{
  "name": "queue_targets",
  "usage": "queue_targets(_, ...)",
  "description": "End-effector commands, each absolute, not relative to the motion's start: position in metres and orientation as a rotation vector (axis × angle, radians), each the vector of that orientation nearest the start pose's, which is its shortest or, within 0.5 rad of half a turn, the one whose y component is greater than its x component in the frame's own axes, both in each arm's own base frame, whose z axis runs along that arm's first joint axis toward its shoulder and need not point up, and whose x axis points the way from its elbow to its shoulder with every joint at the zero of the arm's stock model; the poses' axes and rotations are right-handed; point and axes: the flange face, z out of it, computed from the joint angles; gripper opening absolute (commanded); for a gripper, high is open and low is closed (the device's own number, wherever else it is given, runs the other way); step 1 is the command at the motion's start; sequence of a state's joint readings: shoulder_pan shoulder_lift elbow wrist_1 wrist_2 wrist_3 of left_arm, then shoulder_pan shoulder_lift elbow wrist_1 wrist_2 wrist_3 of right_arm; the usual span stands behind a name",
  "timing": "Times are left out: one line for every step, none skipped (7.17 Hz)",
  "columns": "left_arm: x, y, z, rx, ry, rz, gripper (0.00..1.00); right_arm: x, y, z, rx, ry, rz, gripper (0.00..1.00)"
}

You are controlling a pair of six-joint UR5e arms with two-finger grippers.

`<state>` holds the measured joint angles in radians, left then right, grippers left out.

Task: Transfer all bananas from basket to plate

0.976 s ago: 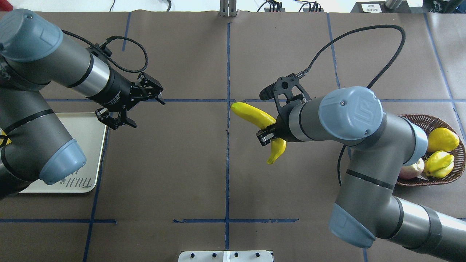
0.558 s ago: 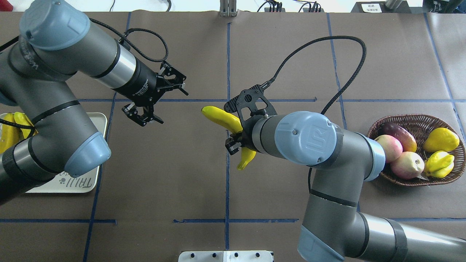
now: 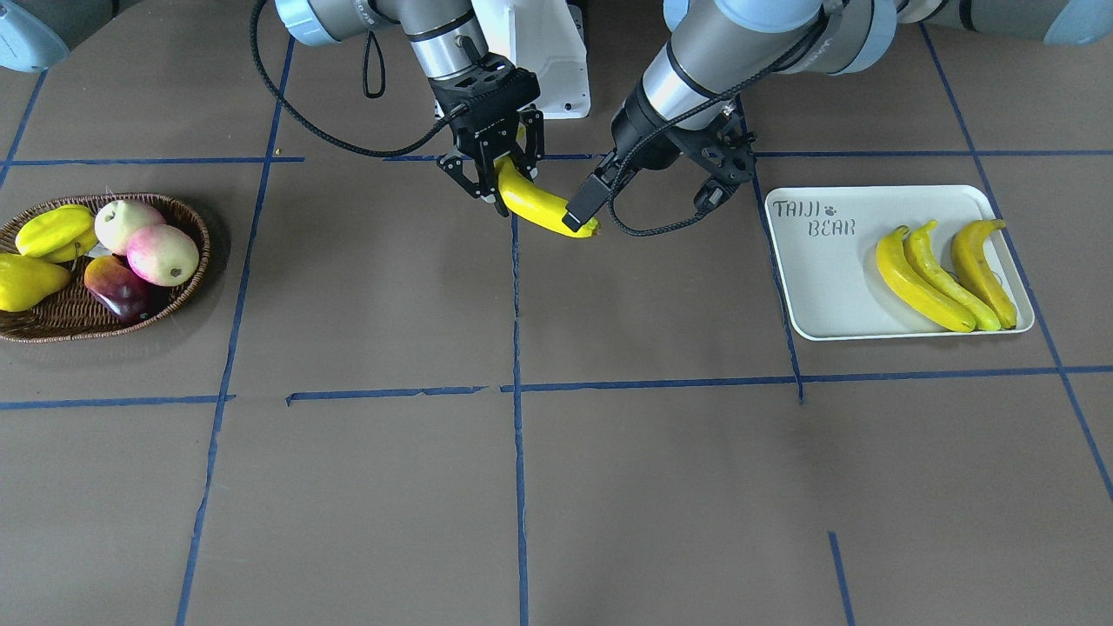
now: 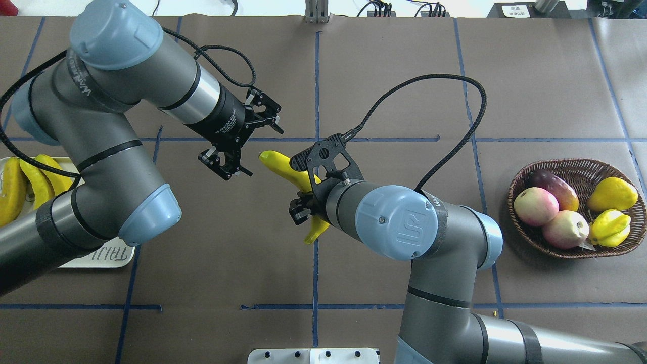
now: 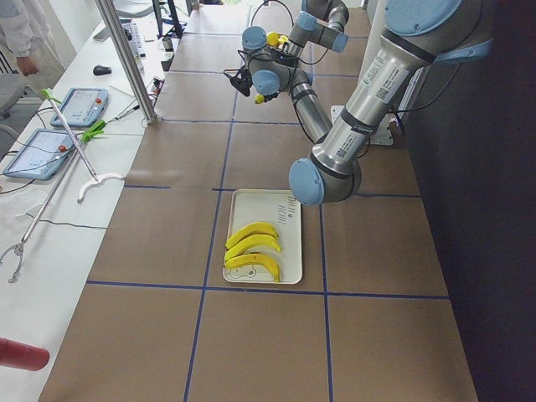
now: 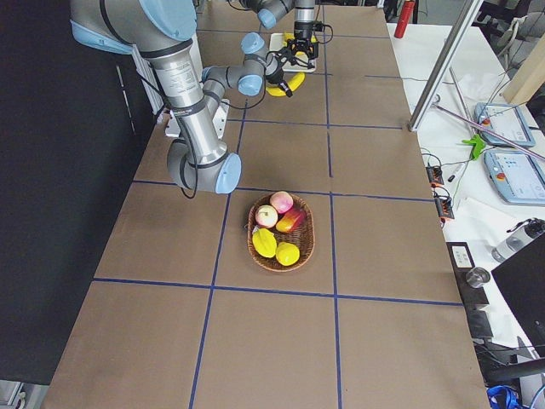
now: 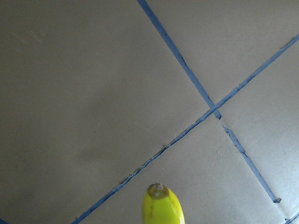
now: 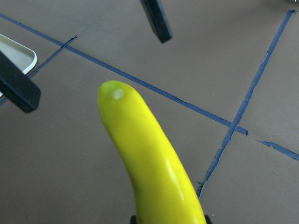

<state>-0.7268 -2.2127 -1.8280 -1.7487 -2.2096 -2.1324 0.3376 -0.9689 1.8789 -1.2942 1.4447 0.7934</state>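
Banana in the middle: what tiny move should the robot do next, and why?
Probably the left gripper should slide further over the free end of the banana, then close. Its jaws are open with the tip at their mouth, while the right gripper grips the other half: a hand-over toward the plate.

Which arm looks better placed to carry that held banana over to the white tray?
Left. The left pincer, open, sits at the banana's free end, and the tray lies on its side; the right pincer, gripping the banana, is farther from the tray.
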Motion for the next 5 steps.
queue_targets(0.424, -0.462, 0.15, -0.514, 1.091, -0.787, 0.97, -0.528, -0.335, 0.142, 0.737, -0.979, -0.311, 0.03)
queue_targets(0.433, -0.46, 0.155, -0.512, 1.076, -0.785, 0.97, -0.527, -0.335, 0.141, 0.739, -0.981, -0.311, 0.03)
queue_targets(0.441, -0.455, 0.156, -0.505, 1.072, -0.782, 0.97, -0.526, -0.334, 0.14, 0.74, -0.984, -0.31, 0.03)
queue_targets(0.443, -0.453, 0.156, -0.505, 1.071, -0.78, 0.96, -0.526, -0.335, 0.14, 0.741, -0.983, -0.309, 0.03)
queue_targets(0.443, -0.454, 0.157, -0.507, 1.069, -0.784, 0.82, -0.526, -0.334, 0.14, 0.74, -0.984, -0.311, 0.04)
